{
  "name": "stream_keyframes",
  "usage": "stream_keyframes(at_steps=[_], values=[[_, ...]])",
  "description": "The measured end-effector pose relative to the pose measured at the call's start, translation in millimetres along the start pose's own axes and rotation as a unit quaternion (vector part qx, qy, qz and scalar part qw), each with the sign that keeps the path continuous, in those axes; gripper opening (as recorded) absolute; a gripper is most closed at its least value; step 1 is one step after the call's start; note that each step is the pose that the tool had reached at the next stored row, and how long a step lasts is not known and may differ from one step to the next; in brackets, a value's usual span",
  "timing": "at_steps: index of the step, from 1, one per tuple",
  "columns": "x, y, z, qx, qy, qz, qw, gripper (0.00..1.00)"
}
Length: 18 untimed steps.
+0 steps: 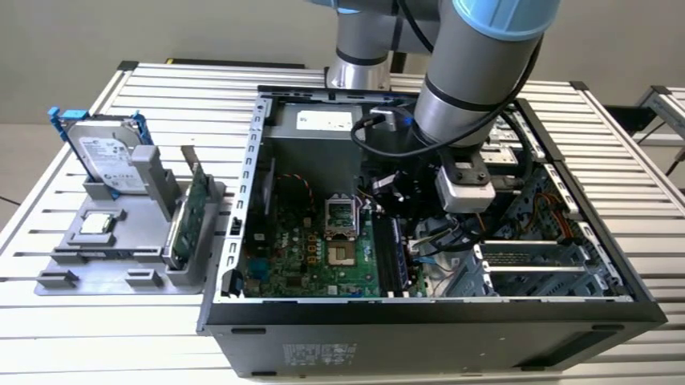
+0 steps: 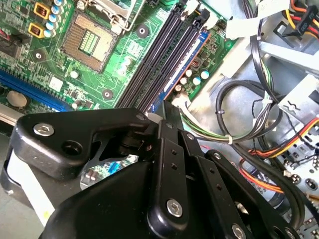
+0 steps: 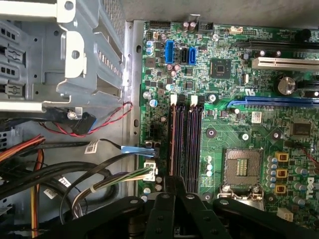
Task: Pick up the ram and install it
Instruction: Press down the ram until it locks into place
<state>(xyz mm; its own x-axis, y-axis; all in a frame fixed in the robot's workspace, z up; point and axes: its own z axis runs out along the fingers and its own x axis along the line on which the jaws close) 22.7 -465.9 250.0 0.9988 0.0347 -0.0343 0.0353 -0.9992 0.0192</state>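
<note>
Black gripper (image 2: 167, 112) on my arm reaches down into the case (image 1: 599, 309), jaws clenched just above the ram (image 2: 187, 62) in the motherboard (image 3: 234, 124) slots.

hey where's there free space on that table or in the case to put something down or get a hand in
Bare slatted table lies in front of the grey holder tray, and more lies beyond the hard drive, toward the exterior view's left. Inside the computer case, it is crowded: the arm and gripper sit over the memory slots, with cable bundles beside them.
</note>
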Motion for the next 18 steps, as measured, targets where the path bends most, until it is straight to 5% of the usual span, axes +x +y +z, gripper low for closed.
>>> stream_keyframes(at_steps=[9, 18], values=[[-0.5, 0.0, 1.3, -0.0018, 0.0005, -0.054, 0.9985, 0.0], [-1.0, -0.1, 1.3, -0.0036, -0.0003, -0.109, 0.9941, 0.0]])
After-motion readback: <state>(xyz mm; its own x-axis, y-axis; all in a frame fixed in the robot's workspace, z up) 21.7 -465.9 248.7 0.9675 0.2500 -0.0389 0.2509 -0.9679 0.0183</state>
